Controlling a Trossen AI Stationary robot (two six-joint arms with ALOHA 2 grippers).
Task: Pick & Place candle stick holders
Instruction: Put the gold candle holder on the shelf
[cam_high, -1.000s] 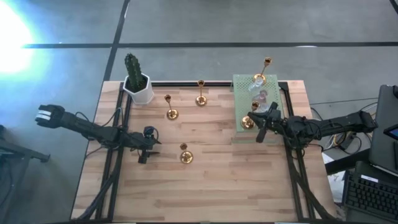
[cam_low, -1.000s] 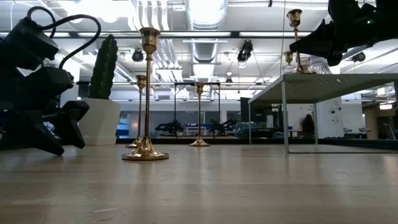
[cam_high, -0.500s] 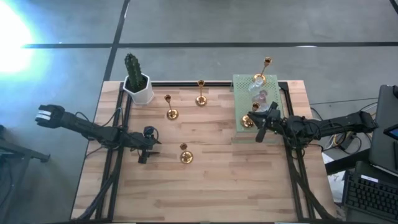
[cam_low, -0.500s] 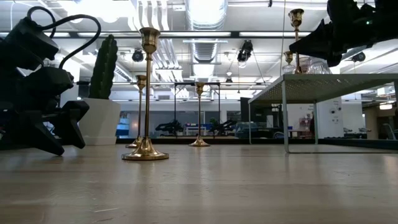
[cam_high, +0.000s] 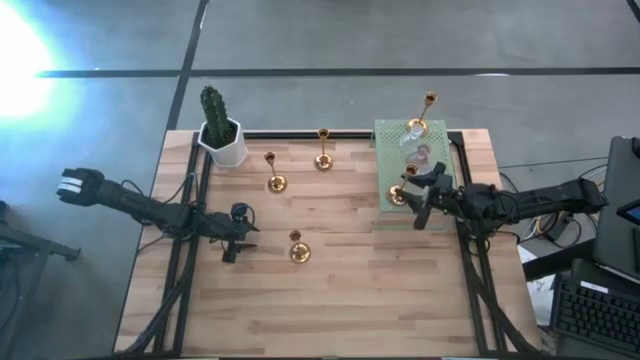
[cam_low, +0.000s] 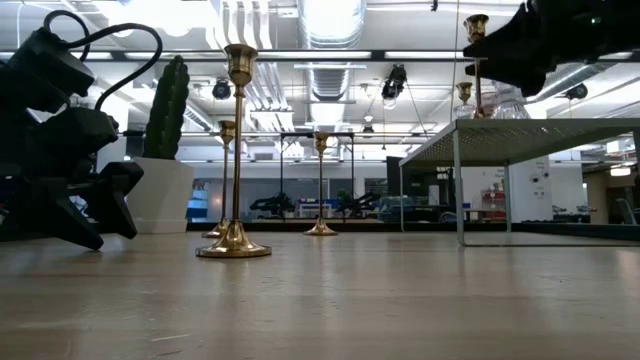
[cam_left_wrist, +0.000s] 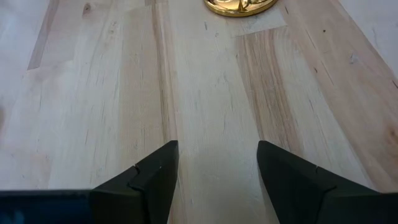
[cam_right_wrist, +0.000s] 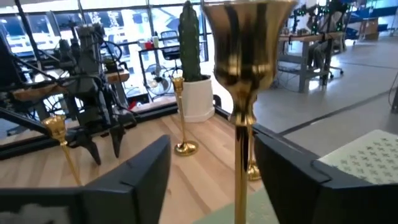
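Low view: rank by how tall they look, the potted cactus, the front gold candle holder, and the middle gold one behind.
1. Front gold candle holder, nearest the camera, which flatters it.
2. Potted cactus.
3. Middle gold holder, farther off, so its true size against the front one stays unsure.

No readable text, labels, brands or numbers anywhere: nothing legible on the worktop (cam_high: 340, 290), the gold holders, the arms, or the room behind.

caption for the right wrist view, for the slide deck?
Right claw open around the thin stem of a shiny gold candle stick holder; white pot with green cactus beyond.
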